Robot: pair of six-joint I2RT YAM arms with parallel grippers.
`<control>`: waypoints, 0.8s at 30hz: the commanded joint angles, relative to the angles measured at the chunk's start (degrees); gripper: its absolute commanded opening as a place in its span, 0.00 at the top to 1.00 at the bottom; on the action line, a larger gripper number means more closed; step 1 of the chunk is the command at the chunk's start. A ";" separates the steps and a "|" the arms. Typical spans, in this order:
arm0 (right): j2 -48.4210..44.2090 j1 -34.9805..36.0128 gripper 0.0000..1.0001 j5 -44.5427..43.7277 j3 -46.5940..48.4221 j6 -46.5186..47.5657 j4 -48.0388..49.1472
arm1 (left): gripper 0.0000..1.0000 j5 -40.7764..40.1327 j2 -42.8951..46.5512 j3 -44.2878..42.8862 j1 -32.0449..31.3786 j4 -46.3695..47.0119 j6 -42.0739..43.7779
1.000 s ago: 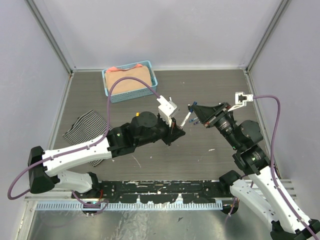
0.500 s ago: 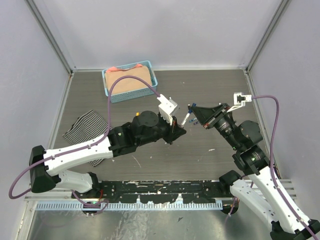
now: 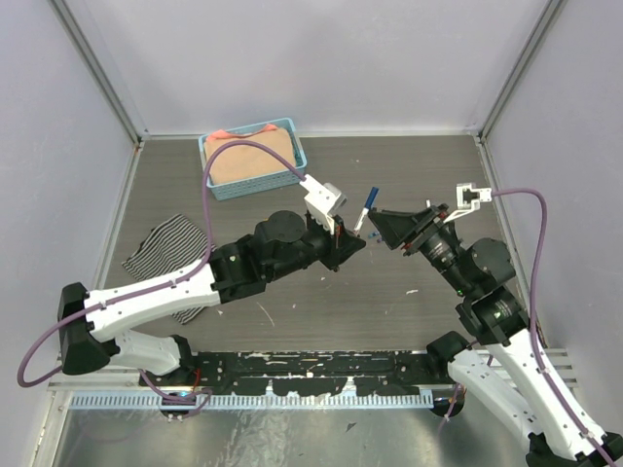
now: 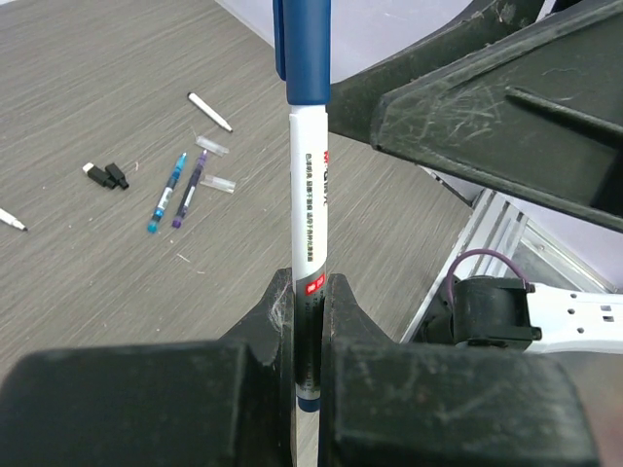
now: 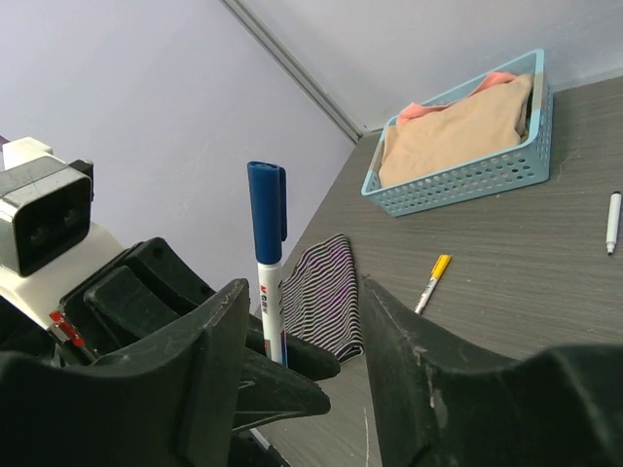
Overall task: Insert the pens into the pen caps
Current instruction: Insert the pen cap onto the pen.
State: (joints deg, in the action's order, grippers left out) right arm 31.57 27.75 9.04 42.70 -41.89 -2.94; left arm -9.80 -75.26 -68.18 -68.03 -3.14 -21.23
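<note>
**Top external view.** Your left gripper (image 3: 343,241) is raised over mid-table, clenched on the lower barrel of a white pen (image 3: 362,218). The pen slants up and away towards the right arm, with a blue cap (image 3: 371,196) on its upper end. Your right gripper (image 3: 382,226) faces it from just beside. Holding the pen by the low barrel leaves the capped end free for the other arm to work on. The blue basket (image 3: 210,177) and striped cloth (image 3: 164,243) lie well apart from this and play no part.

**Left wrist view.** The fingers pinch the barrel squarely at the red band, with the pen upright between them. The cap looks seated, though its top runs out of frame. On the table beyond, two coloured pens (image 4: 178,190) lie side by side. A white pen (image 4: 209,111) and small black pieces (image 4: 107,175), likely caps, lie near them. In my judgement these remain to be done.

**Right wrist view.** The right jaws stand released and hold nothing. The capped pen rises in front of the gap, nearer one finger, and I cannot confirm any contact. A yellow-tipped pen (image 5: 431,280) lies on the table short of the basket. In my judgement this pen is not finished yet, and the right jaws are about to close on its cap again.
</note>
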 commanded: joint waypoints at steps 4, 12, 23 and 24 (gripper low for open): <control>-0.85 0.20 0.36 -2.42 5.91 1.49 0.04 | 1.00 -0.62 2.05 1.19 0.05 1.18 0.62; 4.27 0.20 0.31 -3.55 11.91 0.36 -4.42 | 1.00 1.11 4.08 2.82 0.00 0.45 0.89; 8.15 0.20 0.36 -0.66 14.39 0.01 -4.27 | 1.00 2.72 3.82 2.62 0.00 -0.55 1.36; 8.43 0.20 0.37 -0.54 14.51 0.01 -4.27 | 1.00 2.94 3.74 2.67 0.00 -0.55 1.37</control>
State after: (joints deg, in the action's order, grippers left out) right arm 39.44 27.75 7.01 54.00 -41.71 -9.13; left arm -8.03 -72.49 -66.19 -68.03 -4.16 -20.82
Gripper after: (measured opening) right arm 0.644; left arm 0.080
